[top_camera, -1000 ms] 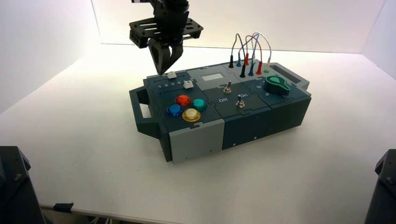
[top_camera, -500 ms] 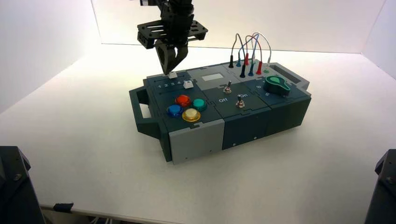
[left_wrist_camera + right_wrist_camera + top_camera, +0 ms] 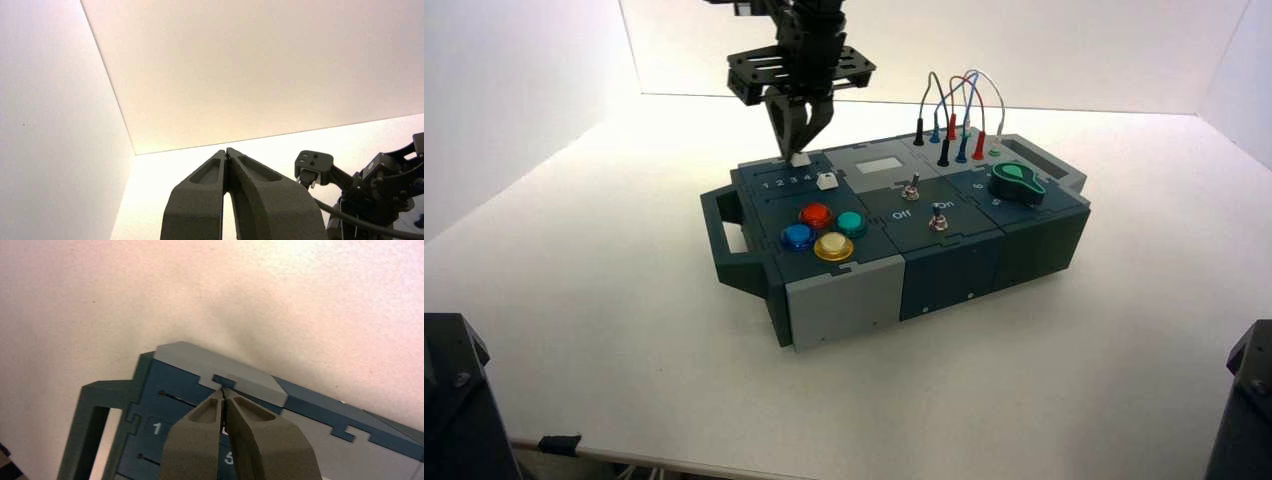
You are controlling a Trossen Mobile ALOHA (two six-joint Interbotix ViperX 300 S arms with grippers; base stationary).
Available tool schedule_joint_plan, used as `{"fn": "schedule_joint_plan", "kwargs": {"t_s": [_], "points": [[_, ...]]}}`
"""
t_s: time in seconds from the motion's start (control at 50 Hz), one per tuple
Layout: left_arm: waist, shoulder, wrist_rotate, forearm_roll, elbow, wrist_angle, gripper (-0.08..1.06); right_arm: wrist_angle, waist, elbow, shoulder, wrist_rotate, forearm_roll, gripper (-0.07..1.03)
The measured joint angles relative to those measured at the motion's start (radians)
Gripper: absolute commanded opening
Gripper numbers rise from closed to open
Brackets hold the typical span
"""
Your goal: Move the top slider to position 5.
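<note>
The top slider's white knob (image 3: 800, 159) sits in the far track at the dark box's (image 3: 944, 265) left end. My right gripper (image 3: 796, 148) reaches down from above with its fingers shut, tips against the knob's left side. In the right wrist view the shut gripper (image 3: 223, 390) covers most of the knob; a white sliver (image 3: 224, 430) shows between the fingers. The thin dark slot (image 3: 175, 398) runs out from under them, with "1" (image 3: 157, 428) and "5" (image 3: 229, 458) printed below. My left gripper (image 3: 227, 150) is shut, parked and pointed at the wall.
The twin white knob (image 3: 827, 181) sits on the nearer track. Red, green, blue and yellow buttons (image 3: 824, 230) lie in front of it. Two toggle switches (image 3: 912, 188), a green knob (image 3: 1016, 182) and plugged wires (image 3: 954, 125) lie to the right. The box handle (image 3: 720, 225) juts left.
My right gripper has moved right and down along the far track, and the top slider's white knob has slid right with it.
</note>
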Motion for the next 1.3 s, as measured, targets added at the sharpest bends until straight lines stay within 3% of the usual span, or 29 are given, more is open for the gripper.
{"fn": "schedule_joint_plan", "kwargs": {"t_s": [0.72,0.94,1.06,1.3], "points": [[0.0,0.0,0.0,0.002,0.0,0.0,-0.03,-0.012,-0.02,0.038,-0.031,0.0,-0.011,-0.02],[0.0,0.017,0.0,0.0,0.0,-0.002,-0.03,-0.005,-0.008,0.054,-0.137,-0.002,-0.011,-0.02],[0.0,0.02,0.0,0.0,0.002,-0.002,-0.03,0.051,-0.002,0.1,-0.206,0.002,0.02,-0.02],[0.0,0.017,0.0,0.0,0.0,0.005,-0.03,0.095,-0.002,0.179,-0.281,0.011,0.031,-0.02]]}}
